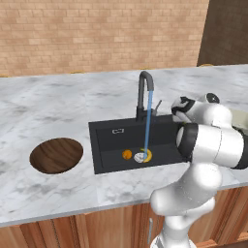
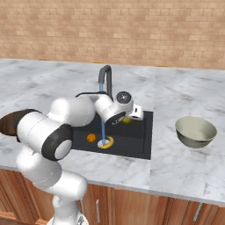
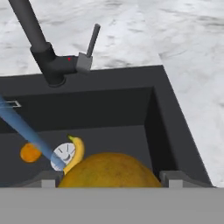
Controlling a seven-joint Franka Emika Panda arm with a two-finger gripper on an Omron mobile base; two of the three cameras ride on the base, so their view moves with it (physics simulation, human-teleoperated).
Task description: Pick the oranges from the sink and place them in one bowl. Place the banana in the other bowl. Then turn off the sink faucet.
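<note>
Across the white-grey marble surface [image 1: 58, 111], backed by a tan brick wall [image 2: 132, 30], the black sink [image 1: 109, 145] sits recessed with wooden cabinet fronts [image 2: 132, 206] below. The fingers [image 3: 109, 177] stand wide apart over the right part of the basin, and the duller yellow-green orange [image 3: 107, 170] lies directly between them; whether the fingertips [image 3: 175, 178] actually press on it cannot be told.

Beyond the fingers, toward the basin floor, the banana [image 3: 77, 152] curves beside the round silver drain [image 3: 62, 158], where a blue water stream [image 1: 148, 121] lands. The bright orange [image 3: 29, 153] rests just past the stream, further to the side. The sink faucet [image 1: 144, 94] rises at the far basin edge, its thin lever [image 3: 92, 40] tilted upward.

The dark wooden bowl [image 1: 56, 155] sits on the surface well apart from the fingers, on the far side of the sink. The pale grey-beige bowl [image 2: 195, 131] stands on the opposite side, near the basin's right rim.

Edges: the basin walls close in near the fingers on the right and front. Open surface extends behind the faucet and around both bowls.
</note>
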